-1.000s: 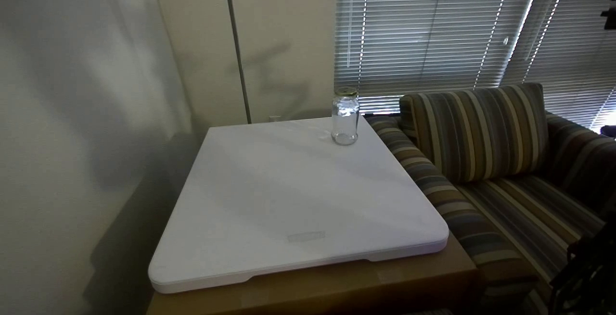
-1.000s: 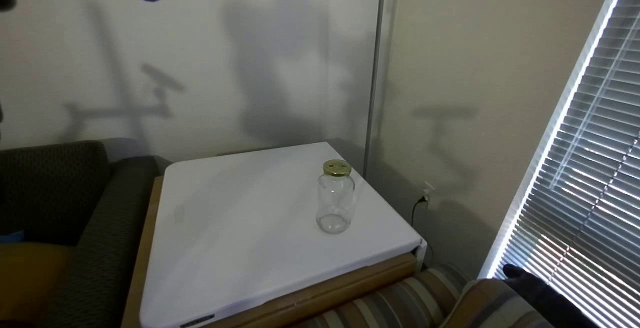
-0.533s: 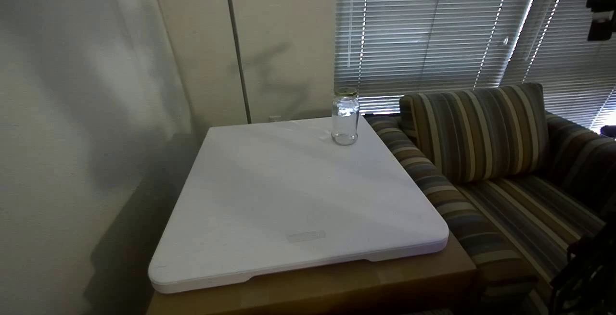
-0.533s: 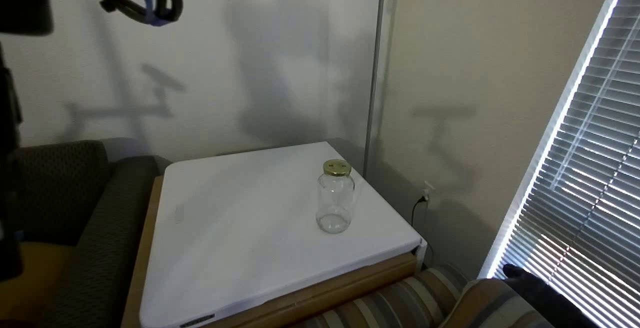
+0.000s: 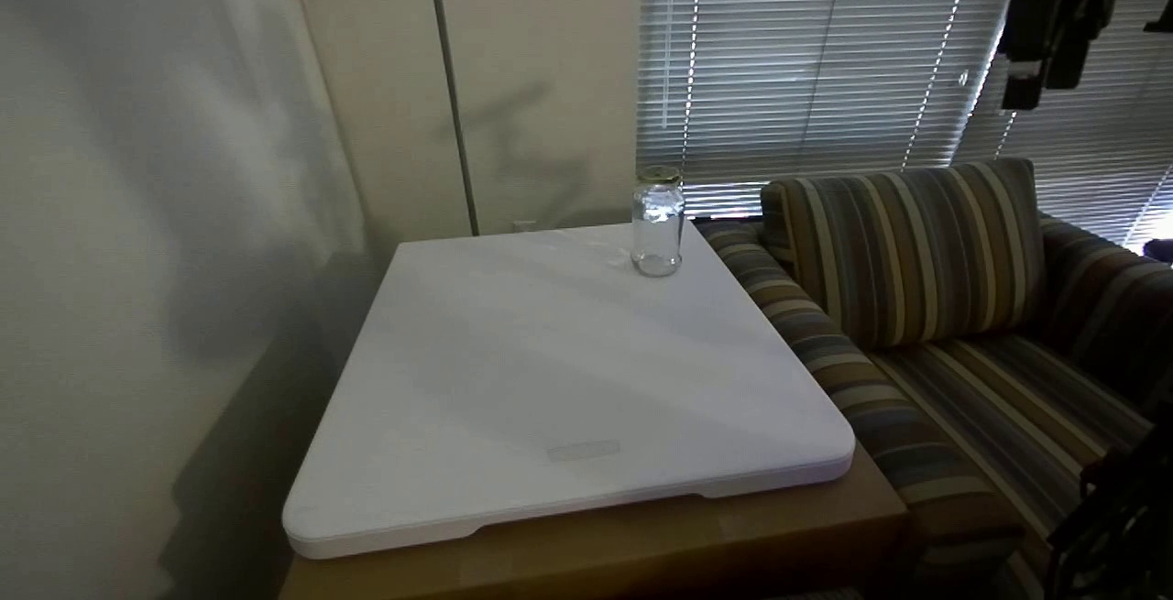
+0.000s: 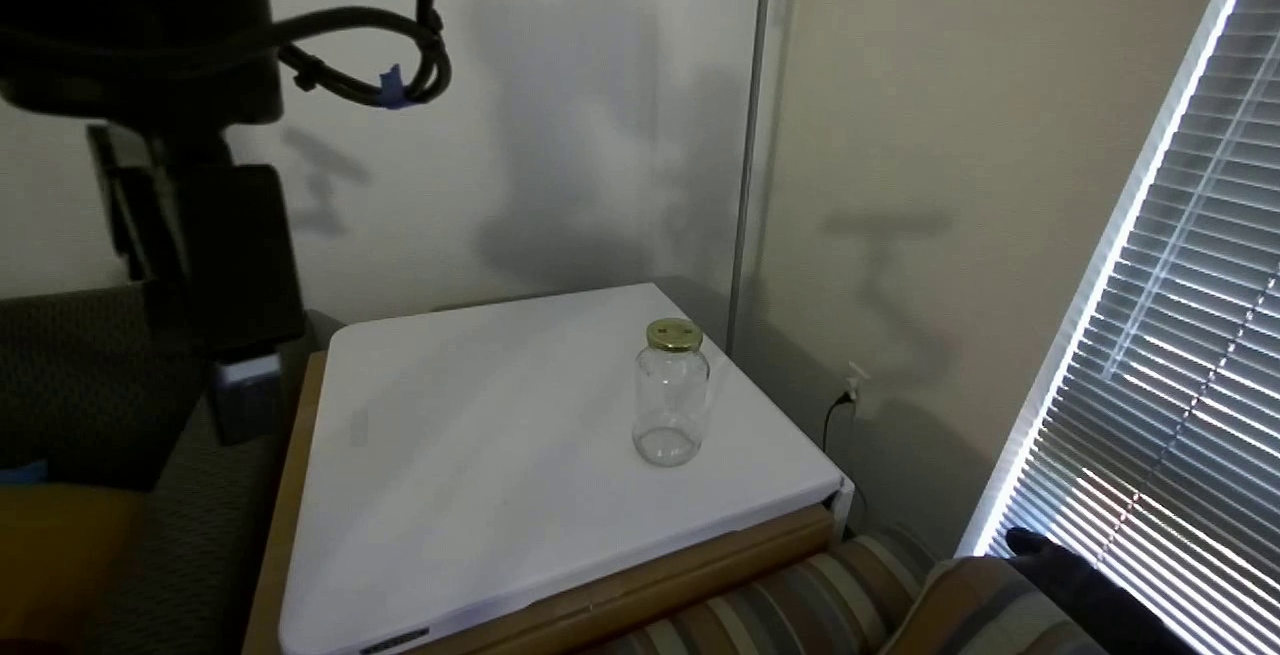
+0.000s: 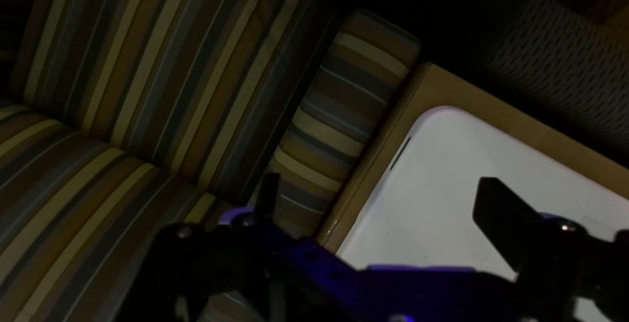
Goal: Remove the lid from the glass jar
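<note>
The glass jar (image 6: 670,403) is a clear cylinder standing upright on the white board (image 6: 470,425). The gold round lid (image 6: 674,335) sits on its mouth. Jar (image 5: 657,238) and lid (image 5: 659,176) show in both exterior views, near one edge of the board. My gripper (image 6: 247,400) hangs in the air, pointing down, well apart from the jar. In an exterior view the gripper (image 5: 1042,92) is high in front of the blinds. In the wrist view the gripper's fingers (image 7: 378,191) are wide apart with nothing between them. The jar and lid are out of the wrist view.
The board lies on a brown cardboard box (image 5: 596,545). A striped armchair (image 5: 907,252) stands beside it. A dark couch (image 6: 215,495) is on another side. A vertical pole (image 6: 750,145) and walls stand behind. Cables (image 6: 430,55) loop out from the arm.
The arm and gripper have come into view and moved lower, from the right edge in an exterior view and from the left edge in an exterior view. The jar and lid have not moved.
</note>
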Tool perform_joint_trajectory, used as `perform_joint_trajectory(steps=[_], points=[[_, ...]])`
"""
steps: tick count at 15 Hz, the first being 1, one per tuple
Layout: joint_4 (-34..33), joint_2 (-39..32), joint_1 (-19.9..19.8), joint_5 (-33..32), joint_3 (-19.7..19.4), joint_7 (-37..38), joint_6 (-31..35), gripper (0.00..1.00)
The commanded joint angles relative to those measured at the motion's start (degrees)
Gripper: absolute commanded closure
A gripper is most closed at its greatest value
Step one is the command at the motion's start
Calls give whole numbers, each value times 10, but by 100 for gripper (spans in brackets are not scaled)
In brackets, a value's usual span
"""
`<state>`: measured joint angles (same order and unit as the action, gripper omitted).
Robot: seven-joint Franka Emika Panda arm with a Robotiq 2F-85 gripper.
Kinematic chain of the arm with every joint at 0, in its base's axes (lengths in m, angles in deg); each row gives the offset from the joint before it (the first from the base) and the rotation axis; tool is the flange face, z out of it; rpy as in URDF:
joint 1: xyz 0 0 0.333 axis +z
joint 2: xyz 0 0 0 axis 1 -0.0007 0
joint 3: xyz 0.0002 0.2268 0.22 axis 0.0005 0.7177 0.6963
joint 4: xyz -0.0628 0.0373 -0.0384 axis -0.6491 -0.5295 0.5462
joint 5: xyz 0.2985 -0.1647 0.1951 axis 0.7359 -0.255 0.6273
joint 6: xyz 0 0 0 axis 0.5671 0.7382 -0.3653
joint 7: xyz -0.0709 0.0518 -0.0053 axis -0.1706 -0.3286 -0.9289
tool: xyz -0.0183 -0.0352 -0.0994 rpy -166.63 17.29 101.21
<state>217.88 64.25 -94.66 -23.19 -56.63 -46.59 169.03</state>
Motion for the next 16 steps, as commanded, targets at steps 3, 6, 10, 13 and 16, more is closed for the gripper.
perform_joint_trajectory(steps=[3, 6, 10, 13, 16], points=[[-46, -56, 7, 21, 7, -17, 16, 0], [-36, -43, 4, 13, 12, -2, 13, 0], [-26, -33, 1, 3, 12, 2, 17, 0], [-20, -29, -5, -14, 8, -2, 42, 0], [-125, -137, 16, -1, 24, 5, 67, 0]])
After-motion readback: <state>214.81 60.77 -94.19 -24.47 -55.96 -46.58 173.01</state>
